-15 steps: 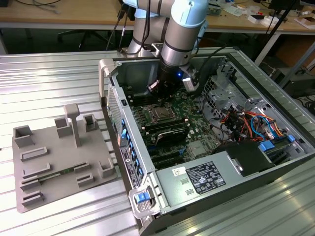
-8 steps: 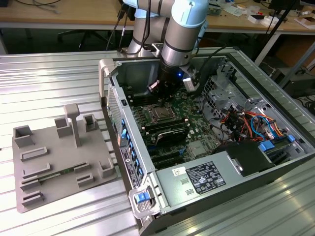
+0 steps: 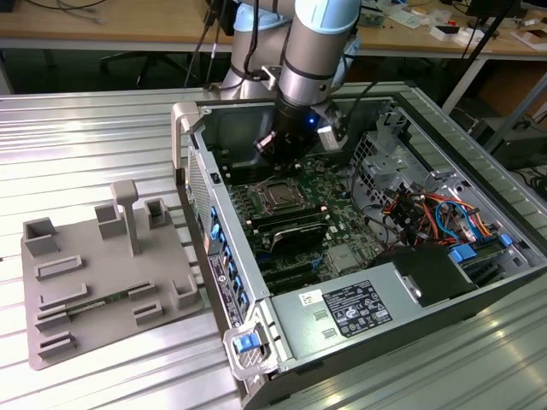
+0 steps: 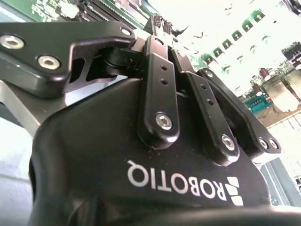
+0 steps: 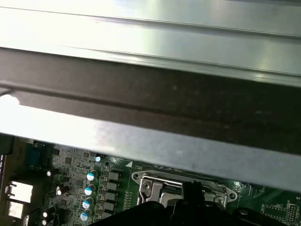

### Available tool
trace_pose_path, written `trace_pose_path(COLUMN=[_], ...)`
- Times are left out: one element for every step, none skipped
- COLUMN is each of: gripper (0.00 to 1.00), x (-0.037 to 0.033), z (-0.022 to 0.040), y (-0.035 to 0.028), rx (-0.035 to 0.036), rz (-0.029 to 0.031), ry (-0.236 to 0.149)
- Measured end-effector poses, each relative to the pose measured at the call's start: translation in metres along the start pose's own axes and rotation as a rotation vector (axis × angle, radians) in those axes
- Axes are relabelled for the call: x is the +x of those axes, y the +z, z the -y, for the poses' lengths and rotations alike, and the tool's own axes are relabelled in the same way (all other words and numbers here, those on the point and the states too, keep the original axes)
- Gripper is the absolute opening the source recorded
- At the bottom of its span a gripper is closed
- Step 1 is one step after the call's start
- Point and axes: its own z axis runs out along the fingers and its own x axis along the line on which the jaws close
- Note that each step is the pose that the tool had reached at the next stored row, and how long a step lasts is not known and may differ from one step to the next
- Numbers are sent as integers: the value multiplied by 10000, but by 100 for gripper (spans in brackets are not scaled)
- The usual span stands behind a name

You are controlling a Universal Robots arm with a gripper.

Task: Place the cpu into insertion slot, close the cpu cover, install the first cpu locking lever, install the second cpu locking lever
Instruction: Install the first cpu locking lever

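My gripper (image 3: 282, 154) hangs inside the open computer case, just above the insertion slot (image 3: 278, 196), a small square socket with a dark centre and silver rim on the green motherboard (image 3: 338, 192). In the second wrist view the black fingers (image 4: 157, 70) run side by side and meet at the gripper (image 4: 161, 22) tips, shut, with nothing seen between them. In the first wrist view the slot's silver frame (image 5: 155, 181) lies right beyond the dark fingertips (image 5: 190, 205). The cpu is hidden. I cannot tell how the cpu cover or the levers lie.
Long black memory slots (image 3: 291, 226) run beside the socket. A power supply (image 3: 359, 307) and coloured cables (image 3: 432, 213) fill the case's near and right parts. The case's metal wall (image 5: 150, 99) stands close behind the socket. A grey fixture plate (image 3: 102, 273) lies on the exterior view's left.
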Motion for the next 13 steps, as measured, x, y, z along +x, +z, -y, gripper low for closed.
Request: trace_pose_path(gripper=[11, 11, 11, 11, 11, 11, 11, 11, 11, 11, 11, 11, 11], x=[36, 58, 83, 144, 181, 211, 247, 272, 289, 293, 296, 296, 294], z=[-6, -10, -14, -24, -30, -36, -49, -67, -92, -113, -126, -132, -138], y=[-6, -8, -9, -10, -11, -11, -12, -12, -13, -13, -11, -10, -7], rx=[7, 12, 16, 19, 21, 21, 22, 23, 24, 24, 22, 22, 15], rz=[56, 83, 107, 143, 156, 163, 168, 171, 170, 171, 171, 170, 172], ry=[0, -1, -1, 0, 0, 0, 1, -1, 1, 2, -3, -33, -209])
